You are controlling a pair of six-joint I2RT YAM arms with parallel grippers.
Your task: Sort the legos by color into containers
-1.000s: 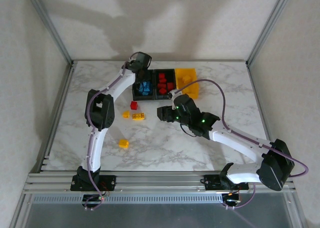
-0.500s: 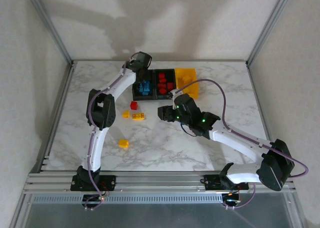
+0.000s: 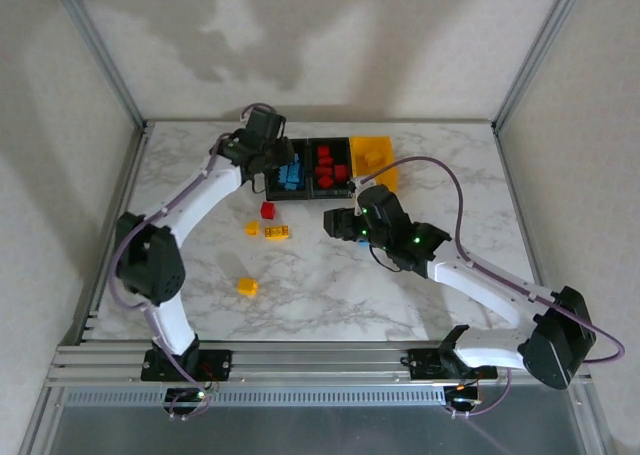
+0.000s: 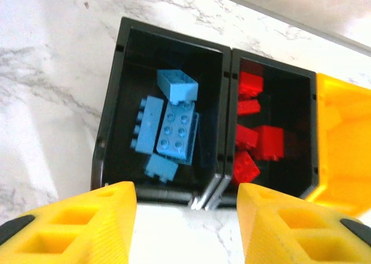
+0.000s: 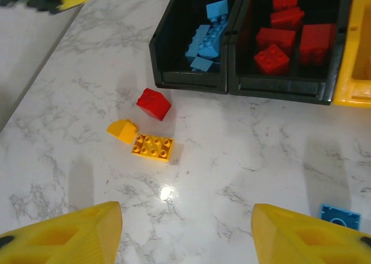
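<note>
Three joined containers stand at the back: a black bin (image 3: 272, 187) with several blue legos (image 4: 171, 127), a black bin (image 3: 330, 188) with several red legos (image 4: 264, 142), and a yellow bin (image 3: 380, 170). My left gripper (image 3: 278, 167) hovers open and empty over the near edge of the blue bin (image 4: 156, 191). My right gripper (image 3: 333, 222) is open and empty above bare table (image 5: 185, 235). Ahead of it lie a red brick (image 5: 153, 103), a small yellow brick (image 5: 122, 129) and a flat yellow brick (image 5: 153, 146). A blue brick (image 5: 340, 215) lies beside its right finger.
Another yellow brick (image 3: 246, 286) lies alone nearer the left arm's base. The marble table (image 3: 330, 295) has metal frame posts at its back corners and a rail along the near edge. The right arm's purple cable (image 3: 440, 175) loops above the table's right half.
My left gripper has opened and risen over the blue bin, its elbow swinging out left. The right gripper has shifted slightly right.
</note>
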